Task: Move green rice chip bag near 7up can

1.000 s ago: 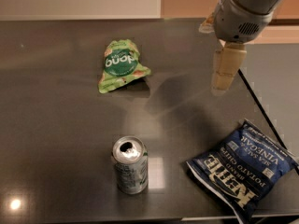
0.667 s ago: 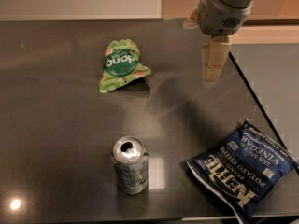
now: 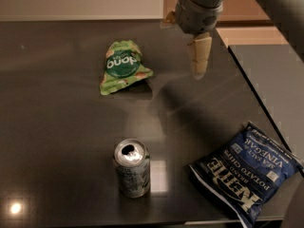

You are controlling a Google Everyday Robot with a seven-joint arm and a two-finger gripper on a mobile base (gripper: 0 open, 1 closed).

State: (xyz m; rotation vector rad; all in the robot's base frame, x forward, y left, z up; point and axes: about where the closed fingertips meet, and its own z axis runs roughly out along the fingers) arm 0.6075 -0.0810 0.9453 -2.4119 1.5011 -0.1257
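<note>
The green rice chip bag [image 3: 121, 67] lies on the dark table [image 3: 57, 127], left of centre towards the back. The 7up can [image 3: 132, 167] stands upright near the front edge, its top opened. My gripper [image 3: 198, 64] hangs above the table at the upper right, to the right of the green bag and well apart from it. It holds nothing that I can see.
A larger dark blue chip bag [image 3: 247, 172] lies at the front right corner of the table. The table's right edge [image 3: 247, 84] runs diagonally, with a grey floor beyond it. A wall stands behind the table.
My gripper has moved left and towards the back, closer to the green bag. The bags and the can have not moved.
</note>
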